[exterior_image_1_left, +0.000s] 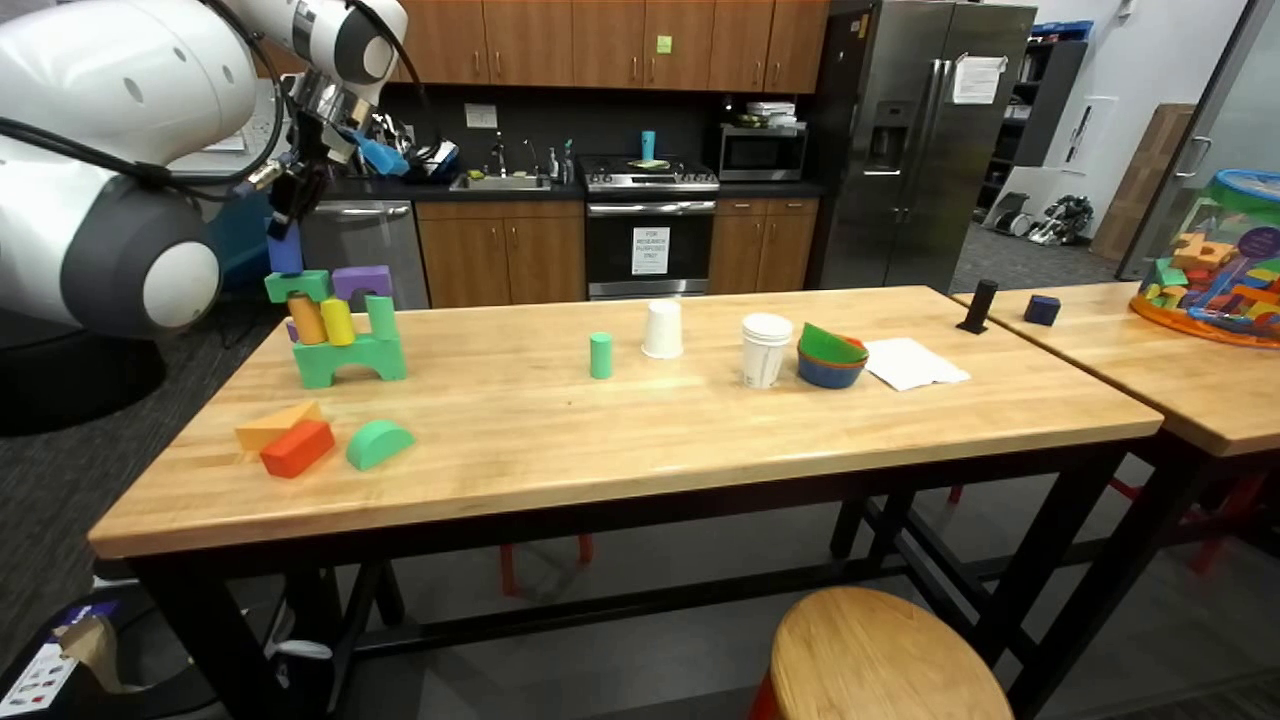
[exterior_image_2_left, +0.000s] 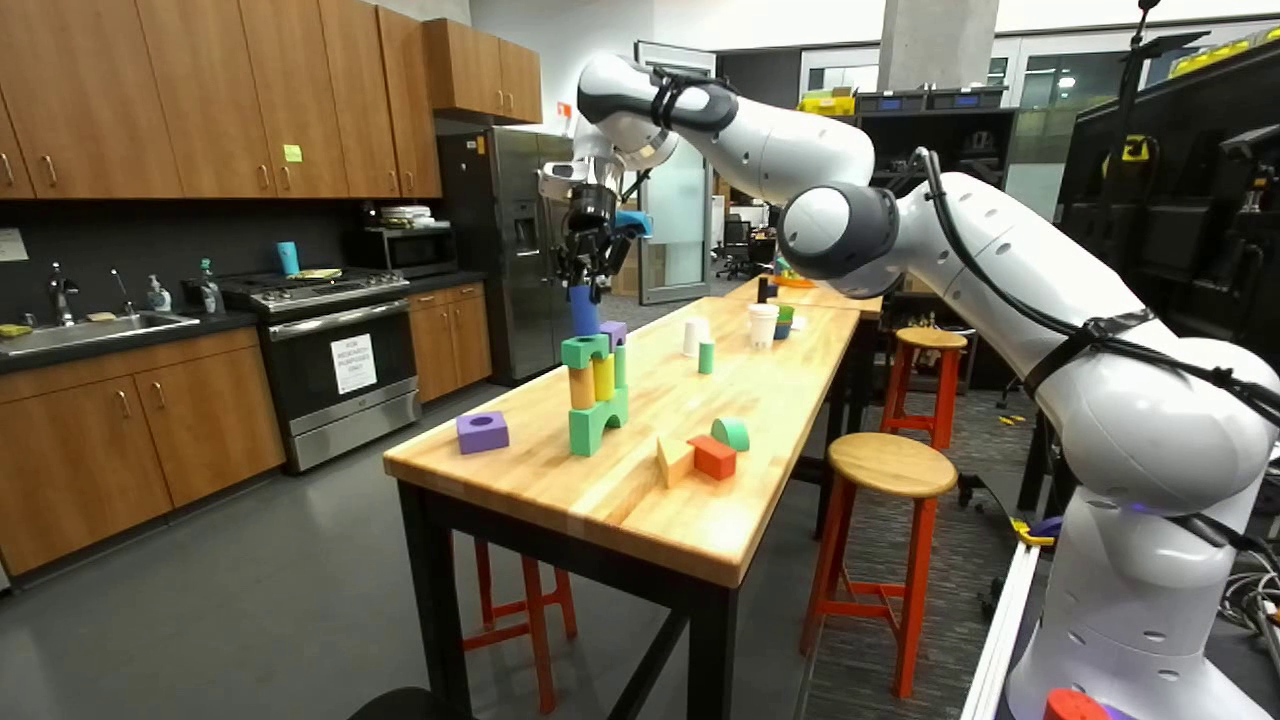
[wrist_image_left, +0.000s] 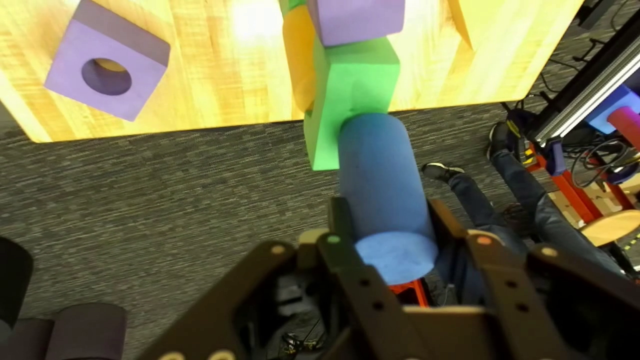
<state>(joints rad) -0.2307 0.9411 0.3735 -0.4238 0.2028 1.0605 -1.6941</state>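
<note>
Nearest in the wrist view were the jaws, clamped around a blue cylinder (wrist_image_left: 385, 185) and gripping it from either side. One flat end faced back toward the viewer; the long axis ran down and away from the jaws, close to upright in both exterior views. The far end met the top of a green block (wrist_image_left: 352, 92), and there lay the relation that mattered: the cylinder pointed down out of the jaws, and the block lay directly beneath it. Whether block or grip bore the weight could not be told. The only arm (exterior_image_2_left: 790, 150) bent in from above.

The green block rested over an orange cylinder (exterior_image_1_left: 307, 318), close to one end of the counter (exterior_image_1_left: 520, 430). Just beside, a yellow cylinder (exterior_image_1_left: 338, 322) and a green post (exterior_image_1_left: 382, 317) carried a purple arch (exterior_image_1_left: 362, 275), which lay next to the green block on the side away from that end. A green arch (exterior_image_1_left: 350, 353) stood under all of them.

Loose on the counter nearby were a holed purple block (exterior_image_2_left: 481, 441) on one side and, on the other, a wedge (exterior_image_1_left: 270, 427), a red block (exterior_image_1_left: 297, 449) and a half-round (exterior_image_1_left: 379, 444). Well apart from these stood a green cylinder (exterior_image_1_left: 600, 356), with a white cup (exterior_image_1_left: 662, 330) near it.
</note>
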